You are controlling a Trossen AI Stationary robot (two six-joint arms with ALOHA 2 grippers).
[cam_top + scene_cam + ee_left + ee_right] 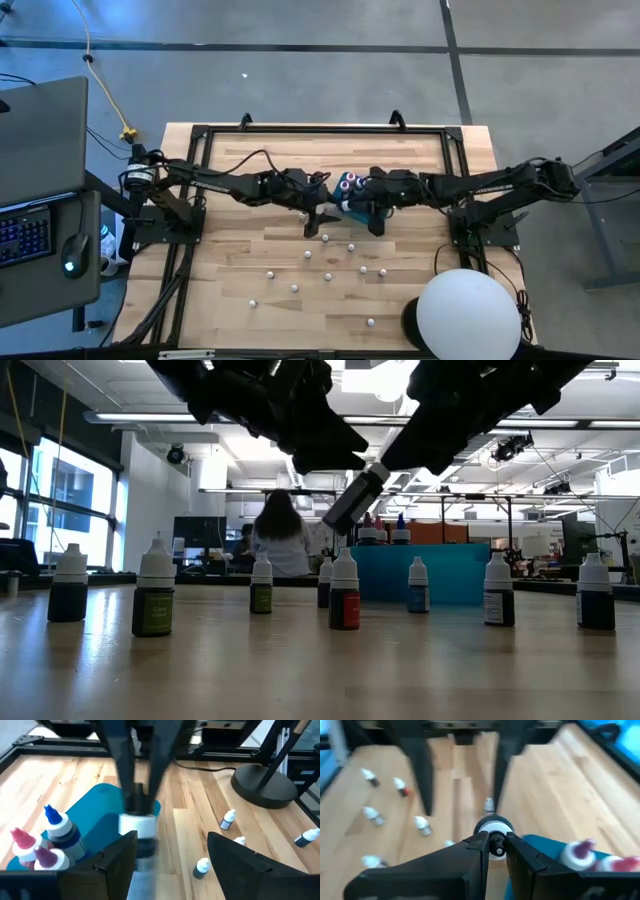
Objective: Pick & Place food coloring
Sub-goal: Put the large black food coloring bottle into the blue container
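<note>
Progress: early; three bottles in the box, about a dozen upright on the bench.
Box: teal, mid-bench; holds a blue-top and two pink-tops.
Bottle in hand: clamped by its tip in the right claw, above the box edge.
Left claw: apart, empty, around that bottle.
Left to do: scattered bottles to box.
</note>
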